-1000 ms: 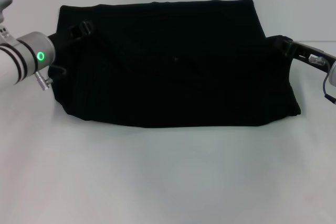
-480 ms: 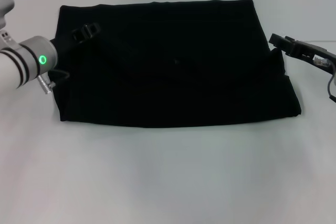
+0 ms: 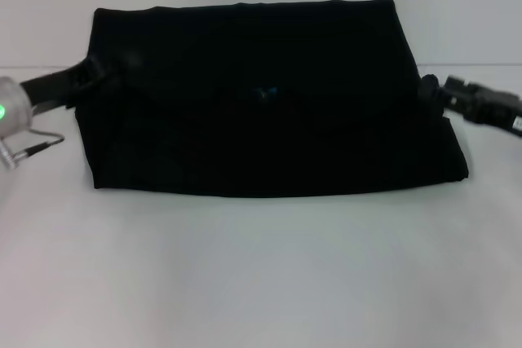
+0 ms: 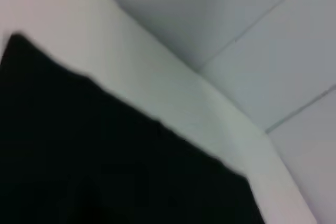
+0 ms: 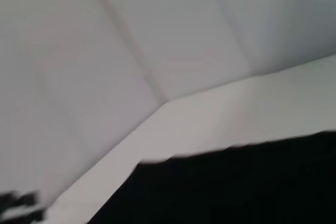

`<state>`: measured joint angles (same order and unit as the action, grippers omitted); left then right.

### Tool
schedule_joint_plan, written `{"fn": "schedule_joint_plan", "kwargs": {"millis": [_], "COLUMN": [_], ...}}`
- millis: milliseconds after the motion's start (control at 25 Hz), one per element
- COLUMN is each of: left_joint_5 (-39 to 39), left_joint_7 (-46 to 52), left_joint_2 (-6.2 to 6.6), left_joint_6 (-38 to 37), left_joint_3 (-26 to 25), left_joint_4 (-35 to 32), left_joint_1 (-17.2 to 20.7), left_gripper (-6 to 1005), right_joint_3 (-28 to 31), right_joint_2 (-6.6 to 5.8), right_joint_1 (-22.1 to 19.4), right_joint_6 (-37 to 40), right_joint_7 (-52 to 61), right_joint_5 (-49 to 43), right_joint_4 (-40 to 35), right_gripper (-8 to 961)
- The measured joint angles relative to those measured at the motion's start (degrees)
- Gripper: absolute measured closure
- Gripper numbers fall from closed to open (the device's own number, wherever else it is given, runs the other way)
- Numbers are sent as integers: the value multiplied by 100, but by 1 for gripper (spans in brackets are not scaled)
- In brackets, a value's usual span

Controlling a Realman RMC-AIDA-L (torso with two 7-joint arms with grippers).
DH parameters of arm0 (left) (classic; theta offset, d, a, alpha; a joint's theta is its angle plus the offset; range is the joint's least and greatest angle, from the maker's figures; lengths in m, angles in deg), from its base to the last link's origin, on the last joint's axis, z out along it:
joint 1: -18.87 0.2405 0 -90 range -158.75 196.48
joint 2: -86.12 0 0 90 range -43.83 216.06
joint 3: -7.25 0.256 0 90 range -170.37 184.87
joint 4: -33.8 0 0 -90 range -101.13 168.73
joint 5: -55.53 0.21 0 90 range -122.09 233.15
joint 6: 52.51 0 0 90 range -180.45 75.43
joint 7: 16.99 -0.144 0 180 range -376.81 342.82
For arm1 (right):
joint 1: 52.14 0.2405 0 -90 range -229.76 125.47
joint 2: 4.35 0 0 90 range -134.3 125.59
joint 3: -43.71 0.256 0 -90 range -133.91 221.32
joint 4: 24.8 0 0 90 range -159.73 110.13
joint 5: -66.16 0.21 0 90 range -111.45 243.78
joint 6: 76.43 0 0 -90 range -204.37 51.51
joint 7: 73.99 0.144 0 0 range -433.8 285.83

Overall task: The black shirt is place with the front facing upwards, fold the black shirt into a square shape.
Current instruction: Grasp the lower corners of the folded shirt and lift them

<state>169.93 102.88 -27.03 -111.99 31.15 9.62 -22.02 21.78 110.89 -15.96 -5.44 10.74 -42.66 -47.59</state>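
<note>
Head view is showing me the black shirt (image 3: 269, 99) lying flat in the middle of the white desk (image 3: 261, 275), already gathered into a wide rectangle, longer across than deep, with its near edge fairly straight and its far edge running parallel. No sleeves are sticking out and the chest lettering is not showing; I am only making out a tiny bluish mark near the middle of the cloth. The left tool (image 3: 91, 75) is sitting at the shirt's left edge, dark against dark cloth, so I cannot tell whether it is spread, narrowed or gripping anything. The right tool (image 3: 430, 90) is sitting just beside the shirt's right edge, about level with its middle, and it is wide open, not gripping the cloth. Both wrist views are giving me only a slab of black cloth against the pale desk and wall, with no tool visible except dark fingers at the lower left edge of the right view. I am judging the task as well along: the lengthwise folding looks done, and what is left is bringing one side of the shirt over toward the other so the rectangle becomes a square, then tidying the edges.
</note>
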Motion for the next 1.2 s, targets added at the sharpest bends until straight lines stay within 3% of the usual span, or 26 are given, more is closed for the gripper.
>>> {"fn": "schedule_joint_plan", "kwargs": {"millis": [200, 400, 760, 1200], "left_joint_5": [13, 389, 872, 1133], "left_joint_7": [636, 947, 998, 958], "left_joint_2": [237, 380, 355, 338], "left_joint_6": [-238, -326, -408, -450], "left_joint_3": [867, 1130, 1146, 1152], "left_joint_4": [-52, -134, -292, -298], "left_joint_1": [313, 384, 385, 411], "left_gripper": [386, 381, 359, 332], "right_joint_3": [-620, -1023, -1265, -1286], "right_joint_2": [-84, 40, 315, 333], "right_joint_1": [-172, -281, -361, -367], "right_joint_6": [699, 1024, 1060, 1092], "right_joint_7": [-456, -1101, -1493, -1483], "right_joint_5": [-430, -819, -1080, -1097], "right_joint_4": [-14, -15, -7, -6], "right_gripper": [170, 176, 179, 178]}}
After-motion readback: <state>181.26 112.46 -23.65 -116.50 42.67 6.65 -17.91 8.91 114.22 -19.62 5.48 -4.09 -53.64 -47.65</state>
